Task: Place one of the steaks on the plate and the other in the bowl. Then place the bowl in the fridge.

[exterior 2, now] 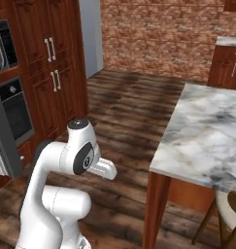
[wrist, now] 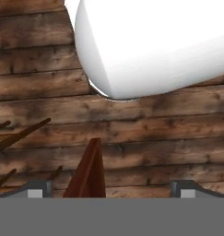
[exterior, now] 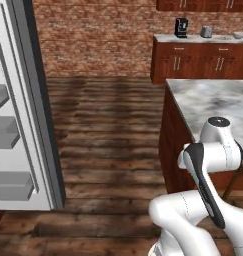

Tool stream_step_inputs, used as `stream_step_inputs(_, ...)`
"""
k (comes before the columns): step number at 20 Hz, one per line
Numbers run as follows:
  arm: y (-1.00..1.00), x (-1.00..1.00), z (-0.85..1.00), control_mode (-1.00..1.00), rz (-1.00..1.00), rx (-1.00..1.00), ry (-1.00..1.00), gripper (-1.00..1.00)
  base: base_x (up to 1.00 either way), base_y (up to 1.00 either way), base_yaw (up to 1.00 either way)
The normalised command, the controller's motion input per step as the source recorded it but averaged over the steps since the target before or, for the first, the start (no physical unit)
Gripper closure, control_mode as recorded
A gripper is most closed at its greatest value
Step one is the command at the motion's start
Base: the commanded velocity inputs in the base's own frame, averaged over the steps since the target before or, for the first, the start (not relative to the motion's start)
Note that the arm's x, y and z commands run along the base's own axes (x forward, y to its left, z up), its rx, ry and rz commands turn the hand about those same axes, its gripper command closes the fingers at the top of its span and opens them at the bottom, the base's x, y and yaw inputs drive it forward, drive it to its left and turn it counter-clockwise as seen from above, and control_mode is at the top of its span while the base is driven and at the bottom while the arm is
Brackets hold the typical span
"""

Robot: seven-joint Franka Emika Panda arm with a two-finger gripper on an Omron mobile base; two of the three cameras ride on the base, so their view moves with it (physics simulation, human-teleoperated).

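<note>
Arm (exterior: 208, 170) folded low, fingers (wrist: 111, 189) apart

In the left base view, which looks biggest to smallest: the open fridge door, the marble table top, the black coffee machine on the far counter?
1. Fridge door, largest, though nearest the camera.
2. Marble table top.
3. Coffee machine, smallest, but farthest away.

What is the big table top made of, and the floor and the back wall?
The table top looks like polished marble: white with cloudy grey veins. The floor looks like dark wooden planks, with grain lines and board seams. The back wall looks like rough red brick, with pale mortar lines. It is all rendered, so these are only looks.
</note>
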Motion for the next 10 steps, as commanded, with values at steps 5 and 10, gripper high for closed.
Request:
stream_step_inputs(5, 0.00, 0.00, 0.00, 1.00, 0.00, 0.00, 0.00, -1.00, 0.56, 0.40, 0.14)
stream_step_inputs(10, 0.00, 0.00, 0.00, 1.00, 0.00, 0.00, 0.00, -1.00, 0.68, 0.04, 0.06)
